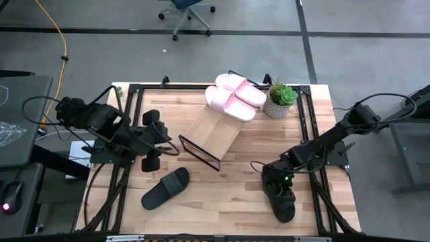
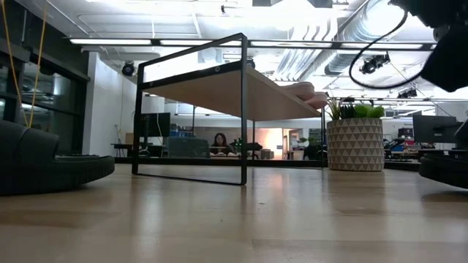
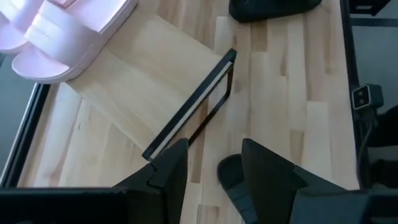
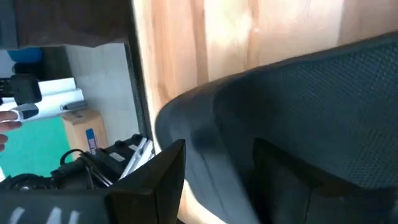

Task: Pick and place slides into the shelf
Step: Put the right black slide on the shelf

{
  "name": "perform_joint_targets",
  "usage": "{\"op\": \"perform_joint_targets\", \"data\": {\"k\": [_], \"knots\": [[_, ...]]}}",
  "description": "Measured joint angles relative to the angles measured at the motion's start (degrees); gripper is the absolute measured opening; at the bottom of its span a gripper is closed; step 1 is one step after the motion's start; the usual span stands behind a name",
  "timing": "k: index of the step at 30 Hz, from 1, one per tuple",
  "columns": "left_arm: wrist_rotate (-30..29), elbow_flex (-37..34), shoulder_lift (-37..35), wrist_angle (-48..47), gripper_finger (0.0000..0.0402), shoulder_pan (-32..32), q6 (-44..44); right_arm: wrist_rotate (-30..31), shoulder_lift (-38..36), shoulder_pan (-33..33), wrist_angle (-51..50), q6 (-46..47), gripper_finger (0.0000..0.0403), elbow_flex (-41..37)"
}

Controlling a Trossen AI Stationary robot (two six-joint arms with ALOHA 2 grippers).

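- High view: the shelf (image 1: 213, 134) stands tilted at the middle of the surface (image 1: 235, 188). Two pink slides (image 1: 233, 98) lie side by side on its far end, beside a potted plant (image 1: 280, 99). One black slide (image 1: 165, 188) lies flat on the surface near the front, apart from the shelf. The left gripper (image 1: 152, 140) hovers just left of the shelf, fingers parted and empty. The right gripper (image 1: 277, 190) is at the front right, directly over a second black slide (image 1: 285, 207).
- Low view: the shelf (image 2: 219, 88) rises on its black frame (image 2: 243, 109); a pink slide (image 2: 307, 90) shows at its far end, with the potted plant (image 2: 355, 139) to the right. A black slide (image 2: 51, 168) lies at the left edge, another (image 2: 446, 166) at the right edge.
- Left wrist view: the left fingers (image 3: 171, 171) are spread with nothing between them. The shelf (image 3: 149, 87), the pink slides (image 3: 62, 31) and the toe of a black slide (image 3: 235, 183) lie ahead.
- Right wrist view: the right fingers (image 4: 165, 168) are spread around the edge of the black slide (image 4: 298, 118); whether they press on it cannot be told.
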Motion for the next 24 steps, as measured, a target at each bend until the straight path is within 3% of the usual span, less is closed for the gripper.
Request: {"op": "perform_joint_targets", "data": {"k": [24], "knots": [[-1.75, 0.02, 0.0, -0.3, 0.014, -1.96, -0.94, -4.43, 2.19, -0.02, 5.14, 6.02, 0.0048, 0.0]]}}
